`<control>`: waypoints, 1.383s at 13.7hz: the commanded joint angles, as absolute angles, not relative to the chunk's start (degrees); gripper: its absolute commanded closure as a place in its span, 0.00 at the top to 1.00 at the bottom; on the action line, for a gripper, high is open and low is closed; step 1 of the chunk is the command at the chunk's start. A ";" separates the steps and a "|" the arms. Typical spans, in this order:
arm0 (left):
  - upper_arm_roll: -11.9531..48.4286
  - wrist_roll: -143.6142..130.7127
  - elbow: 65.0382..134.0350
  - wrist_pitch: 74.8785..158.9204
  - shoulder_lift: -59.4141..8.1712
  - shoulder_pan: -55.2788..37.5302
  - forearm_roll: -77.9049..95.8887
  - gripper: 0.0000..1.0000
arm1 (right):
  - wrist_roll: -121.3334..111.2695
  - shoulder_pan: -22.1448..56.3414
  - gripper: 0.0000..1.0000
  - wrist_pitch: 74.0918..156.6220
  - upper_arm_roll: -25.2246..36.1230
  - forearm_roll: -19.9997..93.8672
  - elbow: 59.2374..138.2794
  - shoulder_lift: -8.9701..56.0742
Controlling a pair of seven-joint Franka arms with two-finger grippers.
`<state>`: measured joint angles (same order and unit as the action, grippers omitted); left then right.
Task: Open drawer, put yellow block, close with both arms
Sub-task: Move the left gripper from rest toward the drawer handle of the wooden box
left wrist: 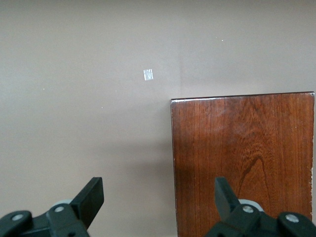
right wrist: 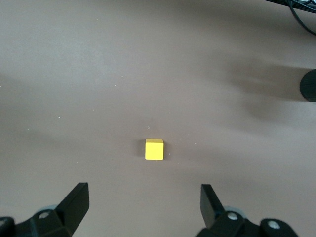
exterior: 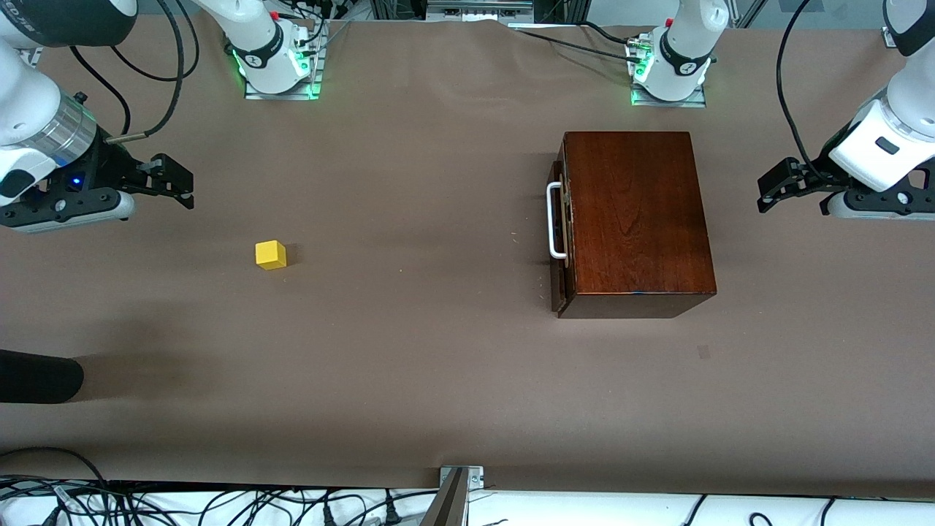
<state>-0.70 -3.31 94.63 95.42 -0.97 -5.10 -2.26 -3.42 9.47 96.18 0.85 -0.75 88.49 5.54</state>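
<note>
The dark mahogany box [exterior: 637, 219] stands toward the left arm's end of the table, and its drawer [exterior: 561, 226] is pushed in, the white handle [exterior: 555, 220] facing the table's middle. The box top also shows in the left wrist view [left wrist: 242, 163]. The yellow block [exterior: 270, 255] lies on the brown cloth toward the right arm's end, and it shows in the right wrist view [right wrist: 154, 149]. My right gripper [exterior: 179, 186] hangs open and empty above the cloth beside the block. My left gripper [exterior: 774, 191] hangs open and empty over the table beside the box.
A black rounded object [exterior: 36, 376] pokes in over the table edge at the right arm's end, nearer the front camera than the block. A small pale tape mark [exterior: 703, 352] lies on the cloth just nearer the camera than the box. Both arm bases [exterior: 277, 62] stand along the table's back.
</note>
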 commanded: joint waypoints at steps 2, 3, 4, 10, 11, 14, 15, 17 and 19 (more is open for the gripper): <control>-0.53 -3.78 92.46 93.96 -1.67 -5.27 -1.32 1.00 | -4.04 9.32 1.00 95.71 0.70 -0.88 87.63 5.71; -0.53 -3.69 92.37 93.78 -1.76 -5.27 -1.32 1.00 | -4.13 9.32 1.00 95.71 0.70 -0.88 87.63 5.71; -0.53 -3.69 92.29 93.69 -1.76 -5.27 -1.32 1.00 | -4.04 9.32 1.00 95.71 0.70 -0.79 87.63 5.71; 0.09 -3.61 92.20 91.50 -1.76 -5.27 -1.41 1.00 | -3.87 9.32 1.00 95.71 0.44 -0.88 87.63 5.71; 0.09 -3.69 92.11 90.45 -1.76 -5.19 -1.23 1.00 | -3.87 9.32 1.00 95.71 0.44 -0.88 87.63 5.71; 0.26 -3.34 92.20 89.22 -2.55 -5.36 -1.23 1.00 | -3.87 9.32 1.00 95.71 0.44 -0.88 87.63 5.71; 0.35 -3.51 92.20 89.04 -2.81 -5.45 -1.23 1.00 | -3.87 9.32 1.00 95.71 0.44 -0.88 87.63 5.71; 1.49 -3.08 92.20 86.42 -3.25 -5.36 -1.49 1.00 | -3.96 9.32 1.00 95.71 0.44 -0.88 87.63 5.71; 4.46 -3.60 92.20 82.37 -2.99 -5.36 -1.23 1.00 | -4.04 9.32 1.00 95.71 0.44 -0.88 87.63 5.71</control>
<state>1.99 -3.29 94.13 86.30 -2.42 -5.28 -1.91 -3.42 9.48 96.18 0.75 -0.75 88.49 5.54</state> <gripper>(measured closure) 0.000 0.000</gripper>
